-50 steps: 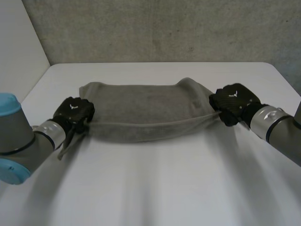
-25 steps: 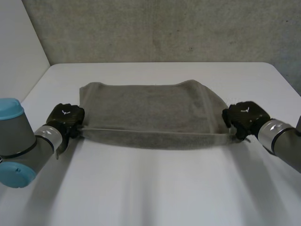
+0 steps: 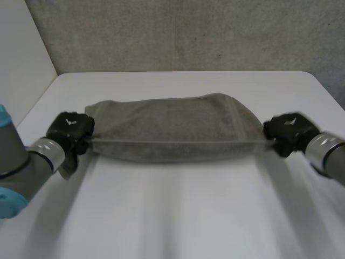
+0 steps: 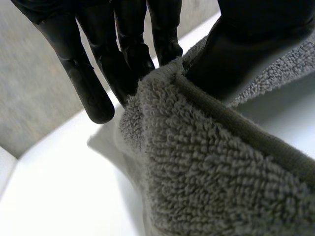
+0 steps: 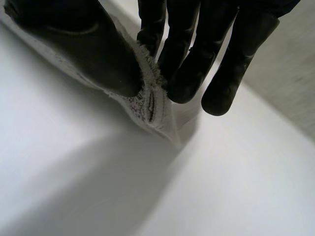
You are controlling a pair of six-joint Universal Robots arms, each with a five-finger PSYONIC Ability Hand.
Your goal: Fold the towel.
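I've got a grey terry towel [image 3: 172, 129] with looped nap and a flat woven hem band. It looks doubled into a long strip and sits across the middle of the white table [image 3: 172, 216], running 9 to 3 o'clock. The hem line between the hands is pulled straight and taut. The far edge bows toward 12 o'clock and the lower layer sags toward 6.

Left hand [image 3: 70, 129] is at the 9 o'clock end and pinches the hemmed corner between its thumb and straight fingers. A flap of cloth hangs under it. Right hand [image 3: 288, 132] is at the 3 o'clock end, where thumb and fingers are clamped on the doubled edge.

The tabletop is smooth and matte. There's a rough grey wall [image 3: 188, 32] at 12 o'clock and a plain white side panel [image 3: 21, 54] at 10.
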